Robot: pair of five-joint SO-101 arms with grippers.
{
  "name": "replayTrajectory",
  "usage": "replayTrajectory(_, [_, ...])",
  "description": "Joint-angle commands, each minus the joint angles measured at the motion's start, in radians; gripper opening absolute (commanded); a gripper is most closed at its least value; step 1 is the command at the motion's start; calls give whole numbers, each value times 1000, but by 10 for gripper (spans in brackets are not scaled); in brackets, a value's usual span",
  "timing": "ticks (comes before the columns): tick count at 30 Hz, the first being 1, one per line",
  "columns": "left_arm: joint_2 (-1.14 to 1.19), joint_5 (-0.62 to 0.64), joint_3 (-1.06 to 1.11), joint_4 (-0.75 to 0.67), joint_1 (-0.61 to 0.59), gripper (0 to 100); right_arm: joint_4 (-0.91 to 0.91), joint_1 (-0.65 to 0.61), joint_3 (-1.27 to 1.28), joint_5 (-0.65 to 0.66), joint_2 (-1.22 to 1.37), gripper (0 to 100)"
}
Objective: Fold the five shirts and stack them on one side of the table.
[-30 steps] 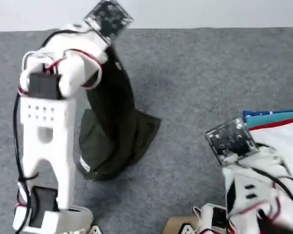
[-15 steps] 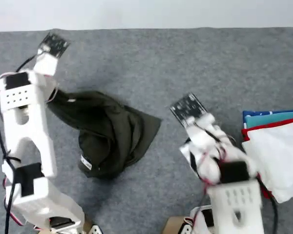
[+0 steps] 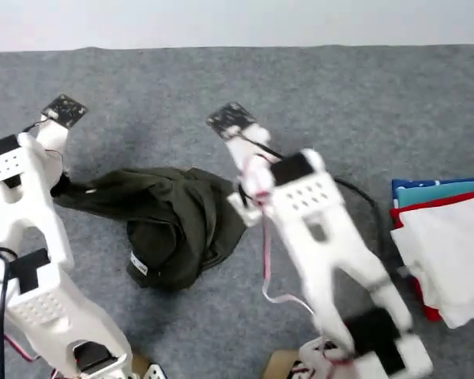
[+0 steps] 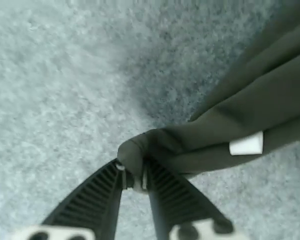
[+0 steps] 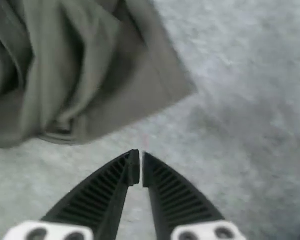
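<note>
The grey table (image 3: 395,103) carries a crumpled dark green shirt (image 3: 178,225) left of centre and a stack of folded shirts (image 3: 450,253) at its right edge. This shirt is not yet folded; the step in hand looks like spreading it flat. The left arm (image 3: 31,237) stands over the table's left side, its left gripper (image 4: 133,176) pinching a bunched corner of the cloth. The right arm (image 3: 324,237) leans across the middle. The right gripper (image 5: 140,165), pressed together on nothing, hovers just beside the shirt's opposite edge. Next it probably needs to open and take that edge, so both can draw the cloth taut.
</note>
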Motion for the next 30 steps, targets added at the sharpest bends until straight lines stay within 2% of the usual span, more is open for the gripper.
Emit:
replayTrajectory(1, [2,-6,-4,15,-9,3,74,-54,-238,-91,150,173])
replayTrajectory(3, [6,-6,-4,15,-9,3,99,-76,-331,-133,237,219])
replayTrajectory(13, [8,-5,-4,9,-8,3,125,-183,-684,-152,585,217])
replayTrajectory(24, [0,-5,-5,9,-8,3,120,-142,-767,-140,792,72])
replayTrajectory(26, [0,-5,-7,9,-5,3,127,-134,-770,-101,783,9])
replayTrajectory(30, [-3,-3,-12,9,0,3,160,-119,-770,-8,719,9])
